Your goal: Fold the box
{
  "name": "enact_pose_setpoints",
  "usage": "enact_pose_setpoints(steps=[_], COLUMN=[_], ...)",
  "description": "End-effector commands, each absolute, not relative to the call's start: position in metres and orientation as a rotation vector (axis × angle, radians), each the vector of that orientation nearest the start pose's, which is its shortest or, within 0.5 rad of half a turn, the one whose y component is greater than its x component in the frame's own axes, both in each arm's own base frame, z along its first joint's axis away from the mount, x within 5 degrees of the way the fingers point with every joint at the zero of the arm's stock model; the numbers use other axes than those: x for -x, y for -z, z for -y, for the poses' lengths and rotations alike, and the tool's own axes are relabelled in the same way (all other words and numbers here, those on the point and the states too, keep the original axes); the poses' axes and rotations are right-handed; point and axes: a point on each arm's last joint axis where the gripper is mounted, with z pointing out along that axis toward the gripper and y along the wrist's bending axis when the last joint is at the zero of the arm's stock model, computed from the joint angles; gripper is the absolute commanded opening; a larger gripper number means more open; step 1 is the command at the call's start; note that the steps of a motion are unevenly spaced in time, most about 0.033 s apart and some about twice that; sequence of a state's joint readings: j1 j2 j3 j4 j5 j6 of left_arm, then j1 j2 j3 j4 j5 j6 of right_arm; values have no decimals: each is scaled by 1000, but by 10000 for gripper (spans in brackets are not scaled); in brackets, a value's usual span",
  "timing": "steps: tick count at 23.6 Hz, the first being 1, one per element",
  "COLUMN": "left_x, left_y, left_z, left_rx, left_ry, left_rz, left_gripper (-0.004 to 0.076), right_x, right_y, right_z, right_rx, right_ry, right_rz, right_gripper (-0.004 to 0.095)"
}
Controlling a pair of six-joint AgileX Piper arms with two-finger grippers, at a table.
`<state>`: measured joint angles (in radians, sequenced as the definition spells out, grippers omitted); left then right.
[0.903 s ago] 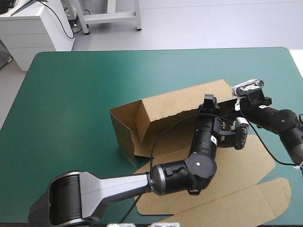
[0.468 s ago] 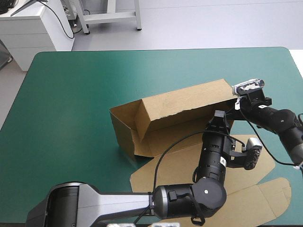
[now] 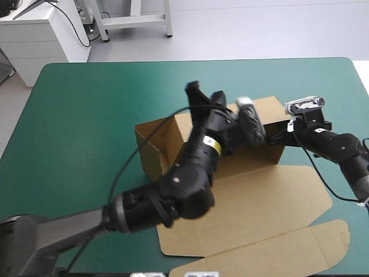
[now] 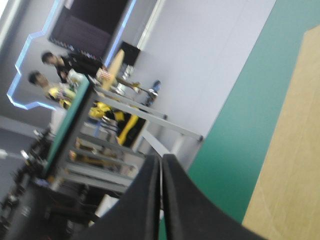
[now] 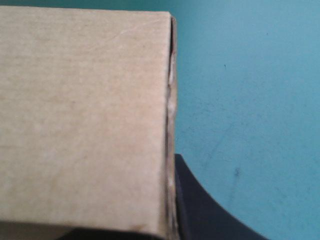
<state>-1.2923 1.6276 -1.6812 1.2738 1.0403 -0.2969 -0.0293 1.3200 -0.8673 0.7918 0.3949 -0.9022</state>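
Note:
The brown box [image 3: 271, 196] lies mid-table, its back and left walls raised and its lid panels flat toward the front. My left gripper [image 3: 195, 92] is lifted above the back wall near the box's left half. It is shut on nothing, and its black fingers [image 4: 161, 159] meet in an arch pointing off the table's far edge, with brown board [image 4: 295, 150] beside them. My right gripper [image 3: 288, 131] is at the back wall's right end, shut on the board there. In the right wrist view the board [image 5: 85, 115] hides one finger; the other finger [image 5: 200, 210] shows beside its edge.
The lid's flaps [image 3: 323, 248] reach near the table's front edge at the right. My left arm's grey link [image 3: 69, 231] crosses the front left of the teal-green cover [image 3: 86, 115]. The right arm [image 3: 346, 153] lies along the table's right edge.
My left arm has swung up from the box's front right, over the flat lid, toward the far left above the back wall. The right gripper has kept its hold at the corner.

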Motion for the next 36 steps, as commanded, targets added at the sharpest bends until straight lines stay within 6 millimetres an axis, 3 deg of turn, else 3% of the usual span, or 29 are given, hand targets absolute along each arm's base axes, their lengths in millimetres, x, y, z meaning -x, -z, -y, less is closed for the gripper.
enact_pose_setpoints(steps=[1, 7, 8, 9, 10, 12, 16, 18, 21, 23, 28, 36], left_x=[-187, -226, -237, -243, -251, -262, -276, -279, -281, -281, -282, -283], left_y=[-486, -508, -510, -510, -510, -504, -481, -470, -455, -446, -435, -429], left_z=[256, 169, 139, 125, 98, 66, 23, 14, 11, 13, 17, 22], left_rx=[-871, -582, -472, -418, -316, -201, -81, -62, -68, -64, -68, -86], left_ry=[-355, -325, -329, -344, -353, -359, -330, -308, -338, -309, -241, -180], left_rz=[-1519, -1688, -1751, -1776, -1831, -1908, -2037, -2080, -2144, -2189, -2225, -2246], left_gripper=[-4, -5, -6, -6, -6, -6, -6, -6, -6, -6, -6, -6], right_x=[-274, -259, -254, -252, -250, -250, -257, -270, -300, -321, -352, -397], right_y=[-287, -307, -310, -312, -316, -331, -369, -372, -357, -348, -346, -319], right_z=[-17, -19, -20, -21, -24, -28, -48, -61, -74, -80, -85, -92], right_rx=[299, 220, 198, 196, 193, 198, 234, 287, 321, 326, 349, 391], right_ry=[-210, -260, -294, -312, -353, -390, -372, -361, -368, -375, -361, -321], right_rz=[-2204, -2164, -2171, -2176, -2198, -2220, -2236, -2305, -2401, -2425, -2416, -2387], right_gripper=[7, 7, 7, 7, 7, 7, 7, 7, 7, 7, 19, 363])
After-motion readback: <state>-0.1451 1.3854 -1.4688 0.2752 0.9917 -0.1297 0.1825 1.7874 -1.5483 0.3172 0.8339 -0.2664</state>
